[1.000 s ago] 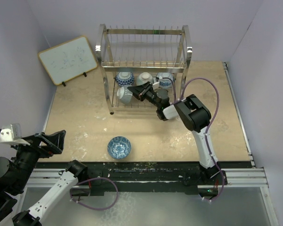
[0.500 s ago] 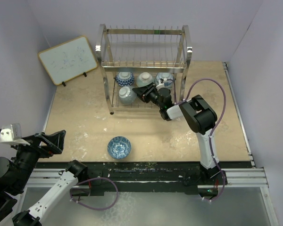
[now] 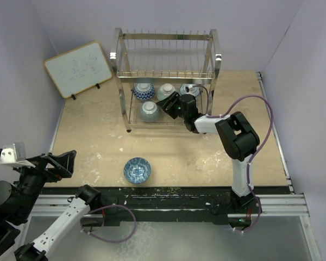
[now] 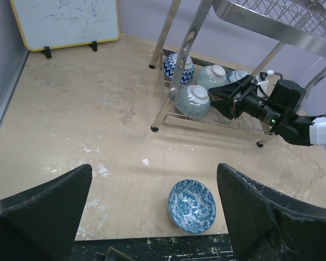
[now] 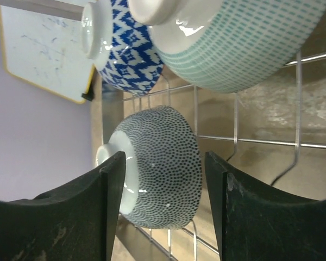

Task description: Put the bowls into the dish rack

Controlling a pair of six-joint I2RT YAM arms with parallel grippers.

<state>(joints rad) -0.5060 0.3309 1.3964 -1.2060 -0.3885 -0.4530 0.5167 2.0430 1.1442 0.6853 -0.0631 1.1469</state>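
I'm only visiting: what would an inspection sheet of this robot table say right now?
Surface: beige tabletop, scuffed.
Job's things: dotted bowl, dark-blue bowl, green-checked bowl and a fourth bowl on the dish rack's lower tier; blue-patterned bowl loose on the tabletop.
Clutter: whiteboard, back left.
Grippers: left gripper open, empty; right gripper open, fingers flanking the dotted bowl.
Cables: purple cable on the right arm.
Surroundings: lilac walls.

We count 4 bowls [image 3: 149, 110] on the dish rack's [image 3: 163, 78] lower tier. 1 blue bowl [image 3: 137, 170] sits upright on the desk [image 3: 87, 141].

Scribbles on the whiteboard [image 3: 77, 68] cannot be read.
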